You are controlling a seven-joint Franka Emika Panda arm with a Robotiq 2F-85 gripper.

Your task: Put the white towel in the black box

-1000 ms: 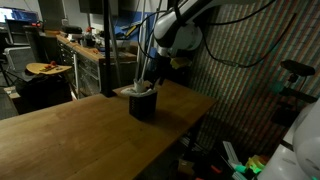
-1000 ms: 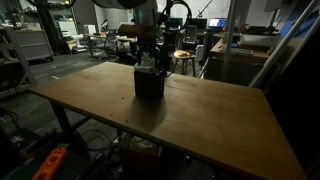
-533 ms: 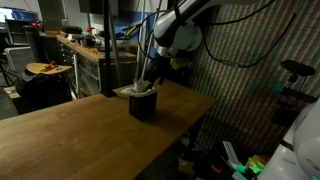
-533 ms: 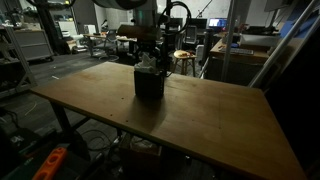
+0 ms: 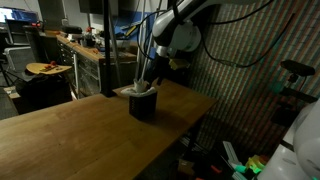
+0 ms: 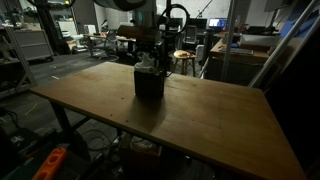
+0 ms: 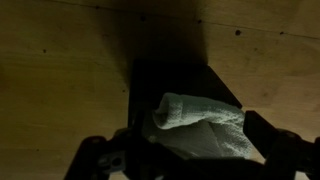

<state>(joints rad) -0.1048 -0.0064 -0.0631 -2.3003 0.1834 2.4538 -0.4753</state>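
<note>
One white towel (image 7: pixel 205 125) lies crumpled inside the one black box (image 5: pixel 143 106), long axis sideways in the wrist view, rounded fold pointing left. The pincer (image 5: pixel 150 78) hangs released just above it, and the box stands near the middle of the tabletop (image 5: pixel 80 140).

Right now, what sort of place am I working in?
Probably a lab or workshop: a cluttered workbench stands behind the big wooden table, with a stool and more gear crowding the dim background.
</note>
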